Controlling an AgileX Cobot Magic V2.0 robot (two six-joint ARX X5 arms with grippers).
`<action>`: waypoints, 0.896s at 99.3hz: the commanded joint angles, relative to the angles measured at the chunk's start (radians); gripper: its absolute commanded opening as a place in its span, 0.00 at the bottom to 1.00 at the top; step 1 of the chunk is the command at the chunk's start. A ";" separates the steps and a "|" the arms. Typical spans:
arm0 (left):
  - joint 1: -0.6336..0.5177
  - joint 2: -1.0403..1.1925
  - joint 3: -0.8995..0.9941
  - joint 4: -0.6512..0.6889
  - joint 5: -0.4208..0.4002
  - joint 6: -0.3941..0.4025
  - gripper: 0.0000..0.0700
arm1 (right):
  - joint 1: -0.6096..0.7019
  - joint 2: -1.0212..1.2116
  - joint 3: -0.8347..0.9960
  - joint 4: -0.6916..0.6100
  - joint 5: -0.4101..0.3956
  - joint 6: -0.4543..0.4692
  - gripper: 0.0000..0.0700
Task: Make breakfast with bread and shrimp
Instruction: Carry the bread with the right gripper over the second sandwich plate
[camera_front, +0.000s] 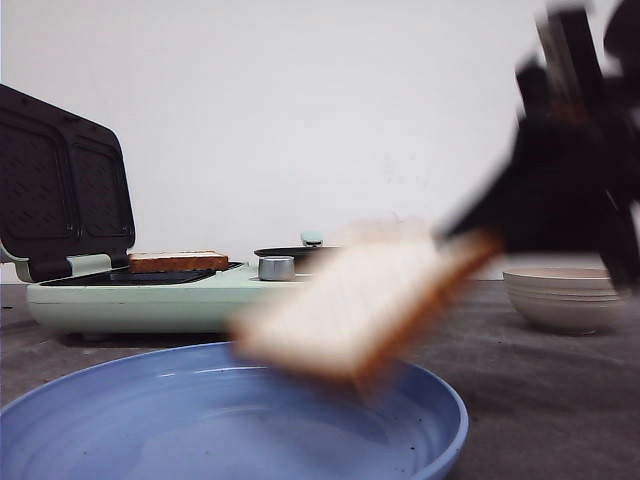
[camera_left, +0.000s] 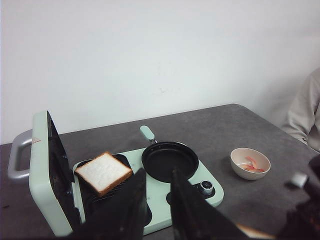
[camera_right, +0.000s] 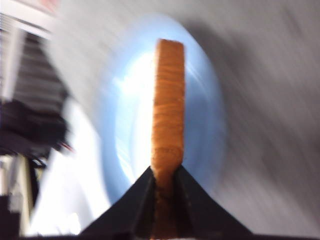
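Observation:
My right gripper is shut on one bread slice by its brown crust edge and holds it tilted above the blue plate; both are motion-blurred. The other bread slice lies on the grill plate of the green breakfast maker and shows in the front view too. My left gripper is open and empty, raised over the maker's front. The shrimp lie in a beige bowl to the right of the maker.
The maker's lid stands open at the left. A black frying pan sits on the maker's right half, next to a knob. The beige bowl stands at the right. A person's sleeve is at the table's far right.

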 joint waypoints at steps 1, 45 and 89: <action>-0.004 0.005 0.012 0.011 0.002 -0.002 0.01 | 0.003 -0.029 0.051 0.069 -0.012 0.089 0.00; -0.004 0.005 0.012 0.020 0.001 -0.002 0.01 | 0.082 0.060 0.343 0.258 0.257 0.320 0.00; -0.004 0.005 0.012 0.003 0.008 0.002 0.01 | 0.253 0.583 0.648 0.498 0.314 0.568 0.00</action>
